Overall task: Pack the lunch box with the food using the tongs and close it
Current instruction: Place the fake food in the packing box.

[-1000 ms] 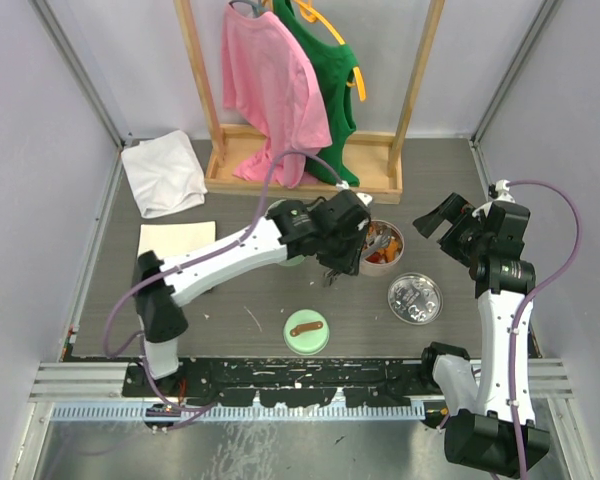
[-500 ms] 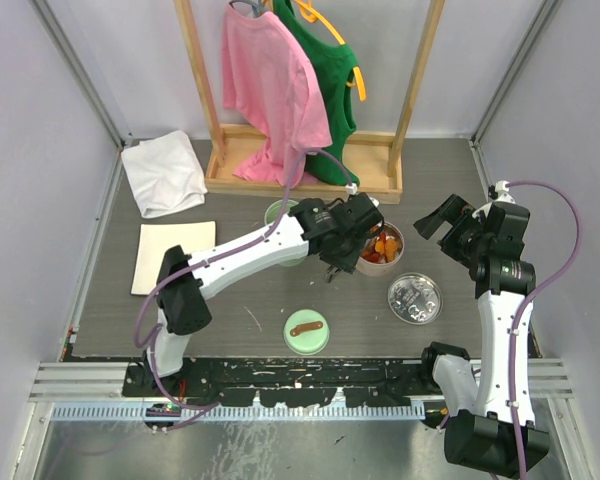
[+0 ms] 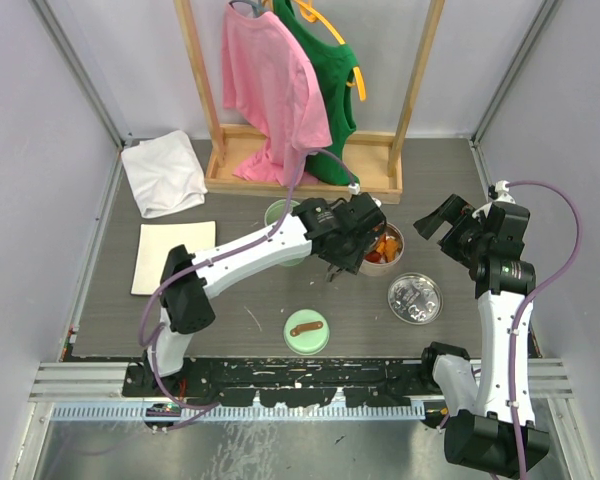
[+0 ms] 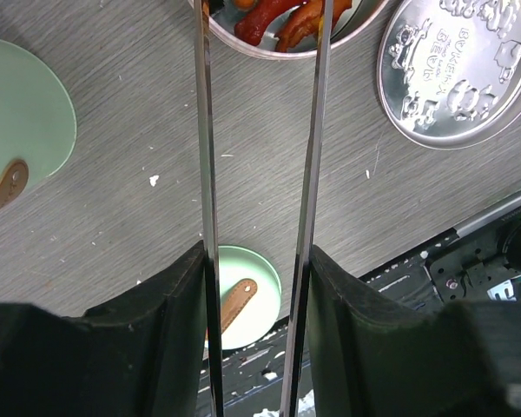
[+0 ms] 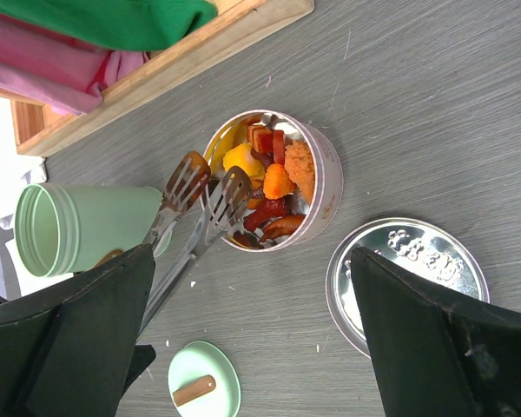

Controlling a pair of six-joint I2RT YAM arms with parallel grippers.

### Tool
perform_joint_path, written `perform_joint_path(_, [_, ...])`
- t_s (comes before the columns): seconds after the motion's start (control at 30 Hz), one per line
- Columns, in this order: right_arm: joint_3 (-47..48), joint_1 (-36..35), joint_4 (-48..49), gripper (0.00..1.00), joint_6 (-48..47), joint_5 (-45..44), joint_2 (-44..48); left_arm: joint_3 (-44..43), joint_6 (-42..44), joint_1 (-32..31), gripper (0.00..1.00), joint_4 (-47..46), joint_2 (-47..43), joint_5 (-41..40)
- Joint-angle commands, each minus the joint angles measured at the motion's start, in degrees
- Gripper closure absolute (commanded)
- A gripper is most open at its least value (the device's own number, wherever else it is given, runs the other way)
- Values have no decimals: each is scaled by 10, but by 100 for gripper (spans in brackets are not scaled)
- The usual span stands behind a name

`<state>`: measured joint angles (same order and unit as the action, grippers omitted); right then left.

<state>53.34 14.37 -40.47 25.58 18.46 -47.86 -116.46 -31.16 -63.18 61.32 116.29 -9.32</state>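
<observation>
Metal tongs clamped in left pincer, tips at food; right pincer agape, empty.

Shiny metal tongs, embossed glossy tin lid, matt grey wood-grain table.

Cut off at the top edge
Left wrist view: the tongs run past the upper edge, tips unseen; the food and its tin show only partly.
</observation>
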Motion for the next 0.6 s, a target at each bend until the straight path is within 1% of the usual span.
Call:
perform_joint_path(0.0, [15,2,14,0,-5,-3,8,-22,7,-2,56,-11,-42,-17])
perform_joint_path(0.13, [16,2,14,0,-5,-1,7,8,6,-1,58,-35,-90,-33])
perform_joint_path(0.23, [18,2,14,0,-4,-1,5,54,3,-1,60,-74,-157,-63])
perform_joint_path(0.4, [18,1,16,0,-1,2,3,151,-5,7,62,-119,-273,-134])
perform_joint_path(0.57, [15,1,21,0,7,10,4,264,-30,27,63,-138,-396,-205])
